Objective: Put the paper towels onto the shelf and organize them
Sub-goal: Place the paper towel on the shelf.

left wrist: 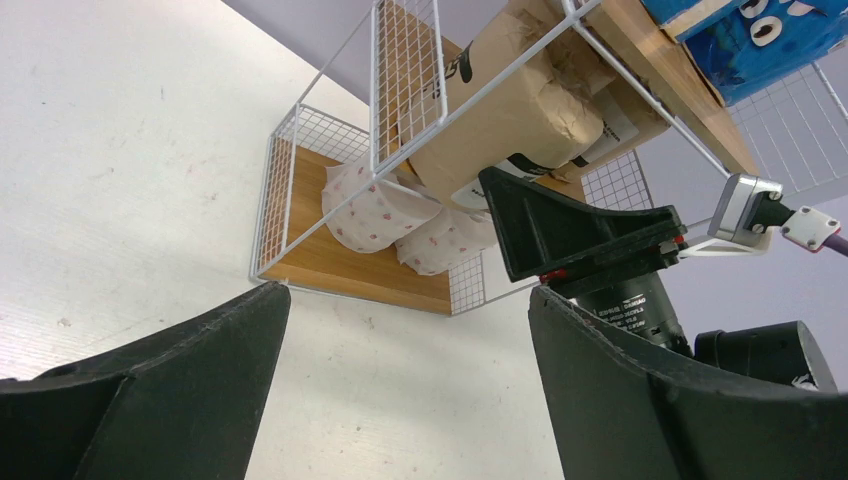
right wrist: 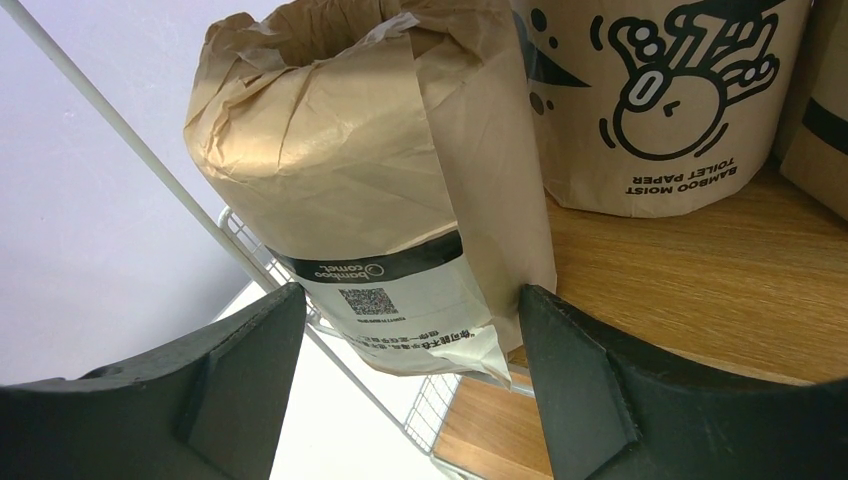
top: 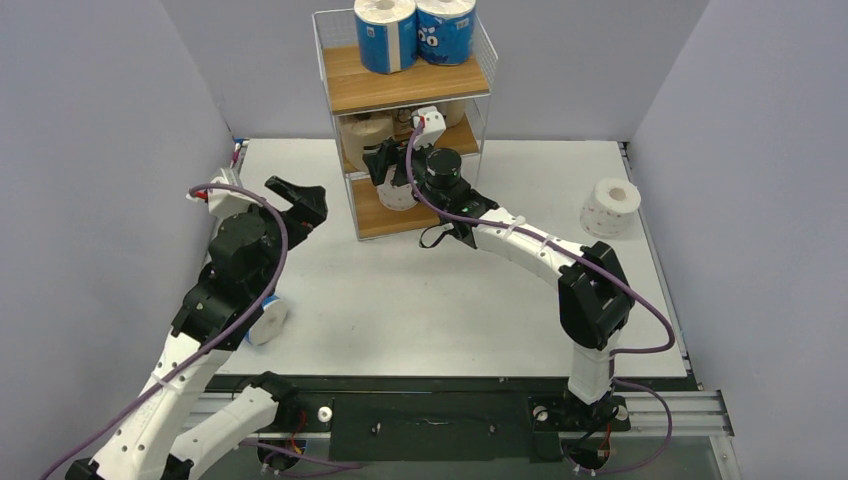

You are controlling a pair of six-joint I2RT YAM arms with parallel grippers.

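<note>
The shelf (top: 340, 120) stands at the back of the table. Two blue rolls (top: 385, 35) (top: 445, 30) stand on its top board. Tan rolls sit on the middle board, and two white dotted rolls (left wrist: 375, 210) lie on the bottom one. My right gripper (top: 385, 165) reaches into the middle tier. It (right wrist: 410, 300) is open astride a tilted tan roll (right wrist: 340, 160) at the board's edge, its left finger apart from the wrap. My left gripper (top: 305, 205) (left wrist: 408, 295) hangs open and empty over the table, left of the shelf.
One white roll (top: 610, 205) stands on the table at the far right. A blue-wrapped roll (top: 268, 320) lies by my left arm near the front edge. Another tan roll with a printed logo (right wrist: 660, 100) stands deeper on the middle board. Grey walls close in both sides.
</note>
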